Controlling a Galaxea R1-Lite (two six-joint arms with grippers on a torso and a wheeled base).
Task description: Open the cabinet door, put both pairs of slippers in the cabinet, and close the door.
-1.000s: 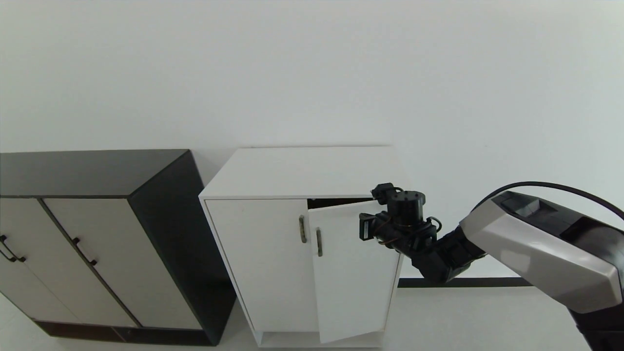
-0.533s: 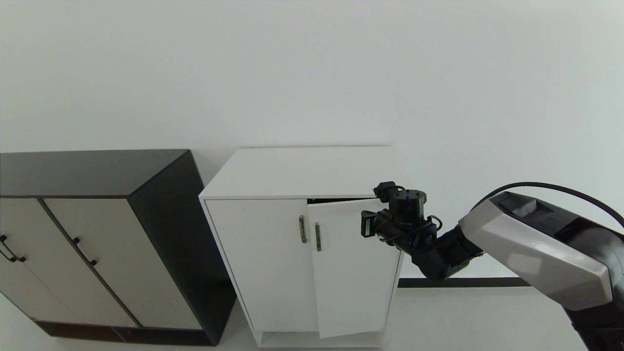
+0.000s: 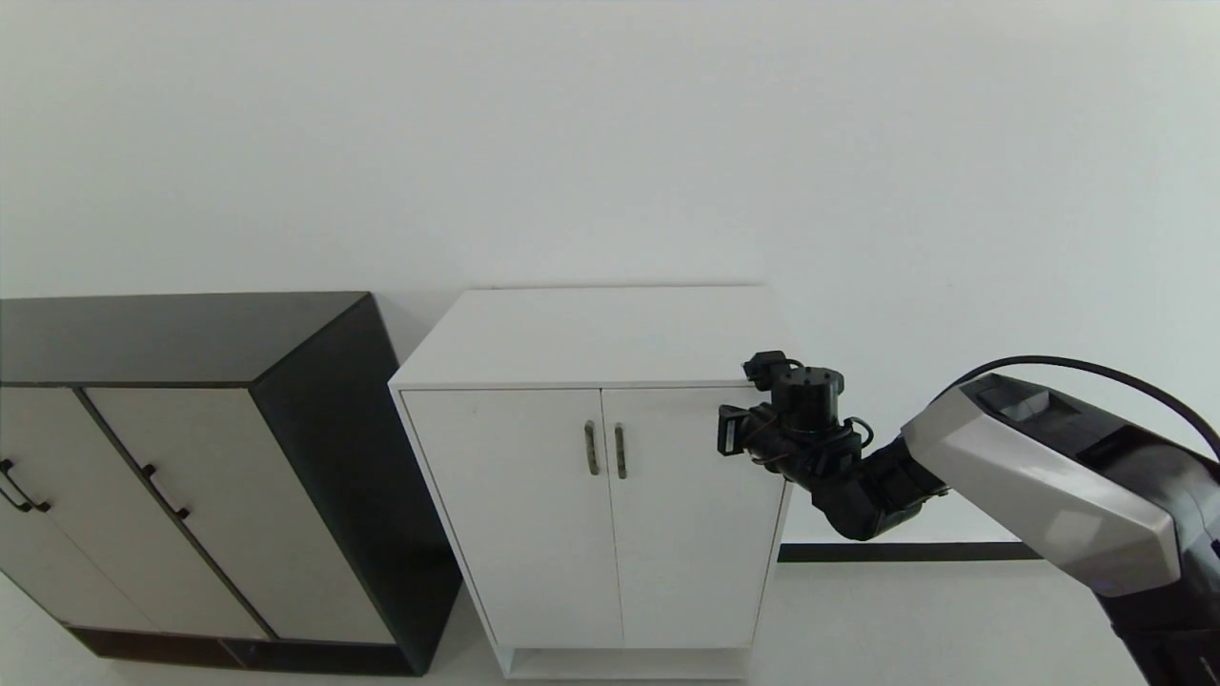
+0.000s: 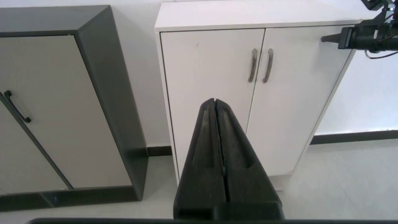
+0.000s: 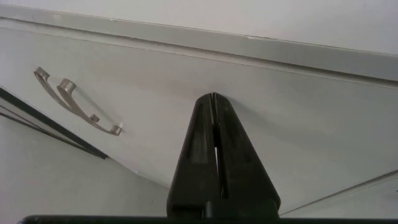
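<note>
Head view, white two-door cabinet (image 3: 591, 333), closed

Plain white wall (image 3: 610, 143) meeting a pale floor (image 3: 905, 619) along a dark baseboard (image 3: 905, 552), with a black cabinet (image 3: 172, 333) with grey doors (image 3: 219, 534) against the wall.

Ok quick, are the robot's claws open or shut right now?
Left claw: shut, holding nothing.
Right claw: shut, holding nothing, tip at the cabinet's right door.
</note>
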